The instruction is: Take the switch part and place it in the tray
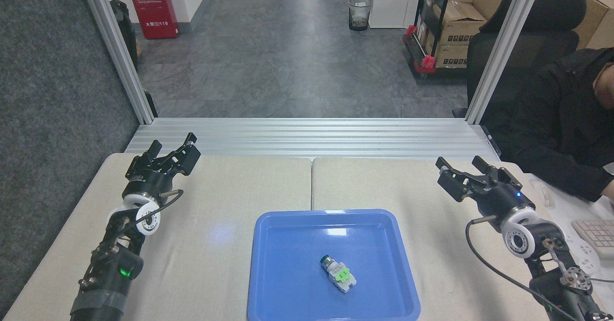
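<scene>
Inside the tray (288, 292), a bit right of the middle, the switch part (337, 273) is seen lying on its side. Its dark round end is pointed up and to the left, and its green clip is turned up. Nothing is touching it.

Well off to the right, above the tabletop (230, 206), the right claw (464, 171) is held with its fingers spread apart and nothing between them. Far on the other side, the left claw (171, 152) is also held spread and empty.

The job looks done, since the part is already in the tray. What is left is judged to be a parking step (a small one). It is done well if the right arm is kept high and well away from the tray rim, so the tray is not bumped and the part is not knocked. Both claws are best left spread and still.

Some writing can be read. A red box is seen on the floor at the back left, with white signs on it and the number 119. Brown boxes on the cart at the back right have print too, but it is too small to read.
</scene>
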You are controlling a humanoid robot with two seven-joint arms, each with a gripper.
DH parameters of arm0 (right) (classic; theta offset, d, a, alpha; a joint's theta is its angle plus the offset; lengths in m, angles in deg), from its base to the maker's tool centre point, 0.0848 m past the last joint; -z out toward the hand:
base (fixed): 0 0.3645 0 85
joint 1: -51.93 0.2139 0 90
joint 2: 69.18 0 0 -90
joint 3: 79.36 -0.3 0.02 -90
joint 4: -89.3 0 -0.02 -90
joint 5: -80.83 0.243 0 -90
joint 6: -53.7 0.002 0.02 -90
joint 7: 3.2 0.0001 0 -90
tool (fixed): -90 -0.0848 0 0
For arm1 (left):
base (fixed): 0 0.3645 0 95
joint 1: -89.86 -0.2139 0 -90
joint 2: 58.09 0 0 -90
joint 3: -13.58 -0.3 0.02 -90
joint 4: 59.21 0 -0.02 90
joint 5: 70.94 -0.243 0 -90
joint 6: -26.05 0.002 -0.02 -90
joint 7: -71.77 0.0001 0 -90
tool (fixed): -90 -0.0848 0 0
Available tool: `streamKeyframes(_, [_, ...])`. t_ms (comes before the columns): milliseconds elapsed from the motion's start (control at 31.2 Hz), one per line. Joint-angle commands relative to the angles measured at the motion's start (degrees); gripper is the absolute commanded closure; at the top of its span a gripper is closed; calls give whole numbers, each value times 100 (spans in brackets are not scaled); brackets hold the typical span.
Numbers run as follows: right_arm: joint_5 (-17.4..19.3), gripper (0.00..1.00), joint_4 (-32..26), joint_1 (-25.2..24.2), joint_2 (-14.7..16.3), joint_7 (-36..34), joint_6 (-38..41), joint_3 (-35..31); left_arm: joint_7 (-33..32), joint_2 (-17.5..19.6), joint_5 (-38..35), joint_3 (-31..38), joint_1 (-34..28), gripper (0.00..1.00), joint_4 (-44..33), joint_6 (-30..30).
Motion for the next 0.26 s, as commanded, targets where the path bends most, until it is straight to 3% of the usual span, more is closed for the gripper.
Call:
streamKeyframes(0, [2, 1, 719, 58, 357, -16, -19, -492, -1, 0, 1, -132, 0, 0, 0, -4])
streamKeyframes(224, [11, 1, 719, 41, 348, -16, -63, -492, -1, 0, 1, -132, 0, 0, 0, -4])
